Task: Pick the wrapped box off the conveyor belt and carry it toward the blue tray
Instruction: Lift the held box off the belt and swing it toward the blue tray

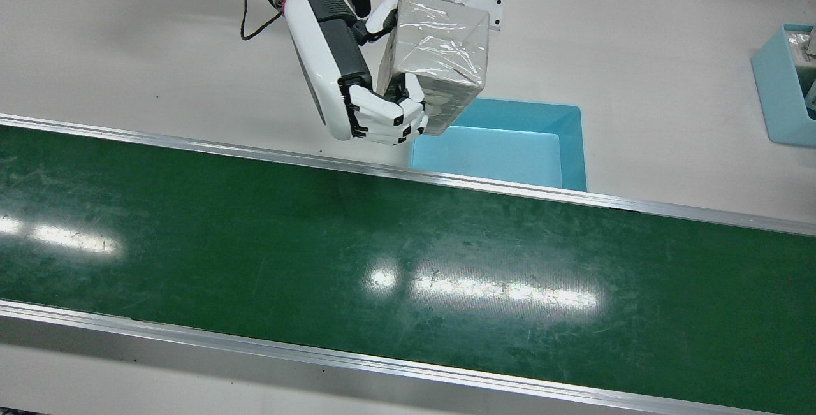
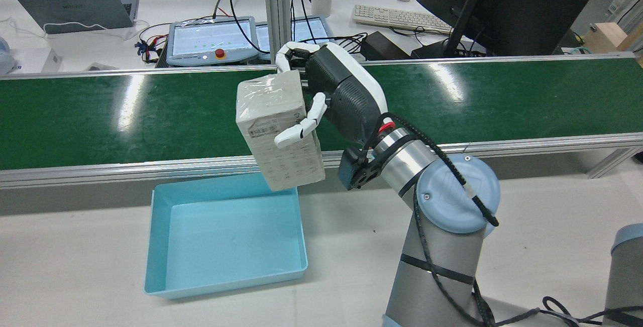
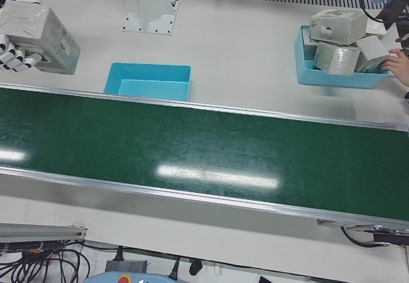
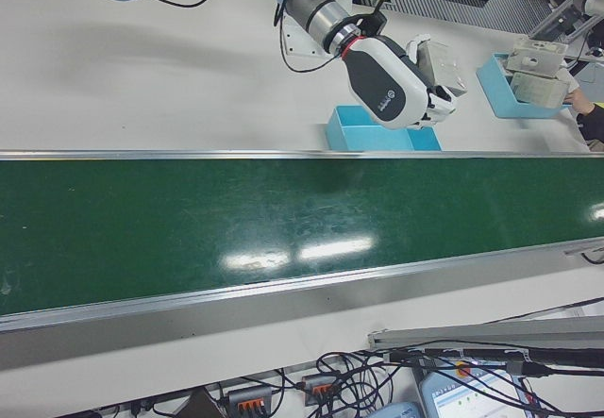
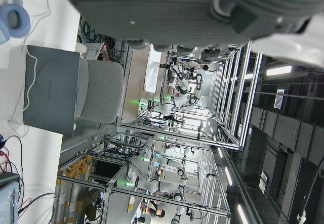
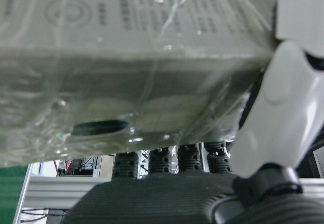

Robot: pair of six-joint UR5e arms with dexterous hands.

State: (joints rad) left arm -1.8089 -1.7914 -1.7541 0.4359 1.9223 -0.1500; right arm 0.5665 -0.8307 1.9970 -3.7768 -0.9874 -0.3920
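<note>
Here we clasp the wrapped box in our right hand, fingers closed around it, with the blue tray just below them.

**Desk and its load**

White desk, crossed lengthwise by green conveyor belt in silver rails. Directly on desk: empty blue tray, just beside belt's far rail; second blue tray well apart, piled with wrapped boxes; white arm pedestal.
</note>
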